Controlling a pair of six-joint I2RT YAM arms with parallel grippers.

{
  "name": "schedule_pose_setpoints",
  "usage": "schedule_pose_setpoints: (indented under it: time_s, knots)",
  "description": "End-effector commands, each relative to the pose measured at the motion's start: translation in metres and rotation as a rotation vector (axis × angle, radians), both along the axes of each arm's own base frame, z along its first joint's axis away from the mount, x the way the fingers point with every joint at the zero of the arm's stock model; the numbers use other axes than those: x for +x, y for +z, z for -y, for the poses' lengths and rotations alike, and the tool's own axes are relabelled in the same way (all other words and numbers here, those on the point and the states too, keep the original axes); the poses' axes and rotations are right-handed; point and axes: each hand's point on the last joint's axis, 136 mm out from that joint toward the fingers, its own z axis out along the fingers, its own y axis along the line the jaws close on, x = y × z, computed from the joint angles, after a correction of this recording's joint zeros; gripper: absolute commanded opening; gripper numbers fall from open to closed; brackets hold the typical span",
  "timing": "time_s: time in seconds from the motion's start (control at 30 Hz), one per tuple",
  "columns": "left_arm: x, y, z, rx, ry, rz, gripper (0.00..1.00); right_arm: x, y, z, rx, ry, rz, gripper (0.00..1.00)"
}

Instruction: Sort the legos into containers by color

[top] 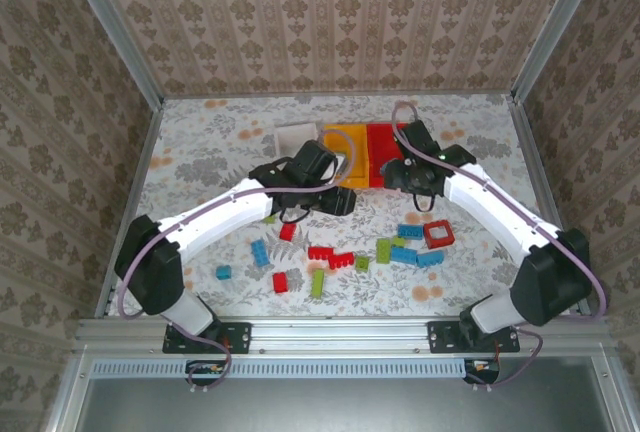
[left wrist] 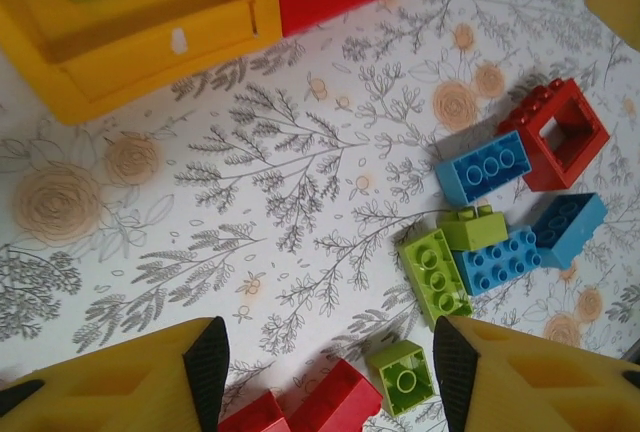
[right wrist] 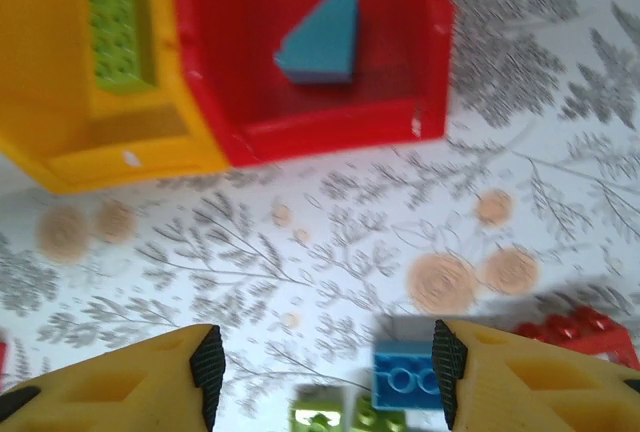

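Observation:
Several red, green and blue legos lie scattered on the flowered table, among them a red brick (top: pixel 320 252), a green one (top: pixel 317 282) and a blue one (top: pixel 259 252). The white container (top: pixel 293 136), the orange-yellow one (top: pixel 343 144) and the red one (top: pixel 381 150) stand side by side at the back. My left gripper (left wrist: pixel 330 377) hovers open over a small green brick (left wrist: pixel 402 376) and red bricks (left wrist: pixel 335 402), holding nothing. My right gripper (right wrist: pixel 328 377) is open and empty in front of the red container (right wrist: pixel 330 122), which holds a blue sloped brick (right wrist: pixel 320 50). A green brick (right wrist: pixel 120 37) lies in the orange-yellow container (right wrist: pixel 120 157).
A red frame piece (left wrist: pixel 553 132) and blue bricks (left wrist: pixel 484 167) lie to the right of my left gripper. A blue brick (right wrist: pixel 405 380) sits beside my right gripper's right finger. Metal rails edge the table on both sides and at the front.

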Motion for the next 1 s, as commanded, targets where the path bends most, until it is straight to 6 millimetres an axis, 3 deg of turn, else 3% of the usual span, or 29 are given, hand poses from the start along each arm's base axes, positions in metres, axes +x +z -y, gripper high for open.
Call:
schedule_pose_setpoints:
  time_s: [0.0, 0.13, 0.23, 0.3, 0.4, 0.6, 0.8, 0.97]
  knots:
    - [-0.01, 0.002, 0.004, 0.037, -0.03, -0.005, 0.58, -0.021, 0.003, -0.002, 0.048, 0.027, -0.005, 0.59]
    - [-0.034, -0.018, -0.031, 0.176, 0.017, -0.035, 0.59, -0.04, -0.004, -0.031, 0.129, 0.165, -0.039, 0.6]
    - [-0.047, -0.037, -0.068, 0.247, 0.143, -0.098, 0.63, -0.056, -0.006, -0.06, 0.172, 0.308, -0.035, 0.61]
    - [-0.05, -0.046, -0.099, 0.279, 0.34, -0.203, 0.64, -0.065, -0.006, -0.075, 0.205, 0.375, -0.034, 0.61]
    - [-0.059, -0.055, -0.124, 0.227, 0.624, -0.382, 0.63, -0.07, -0.009, -0.084, 0.22, 0.411, -0.05, 0.62]
    - [-0.062, -0.065, -0.101, 0.017, 0.91, -0.65, 0.67, -0.07, -0.011, -0.094, 0.243, 0.442, -0.069, 0.62]
    - [-0.063, -0.079, -0.092, -0.12, 1.148, -0.815, 0.71, -0.071, -0.005, -0.096, 0.236, 0.483, -0.06, 0.62]
    - [-0.057, -0.099, -0.068, -0.139, 1.213, -0.882, 0.7, -0.078, 0.002, -0.104, 0.287, 0.535, -0.048, 0.63]
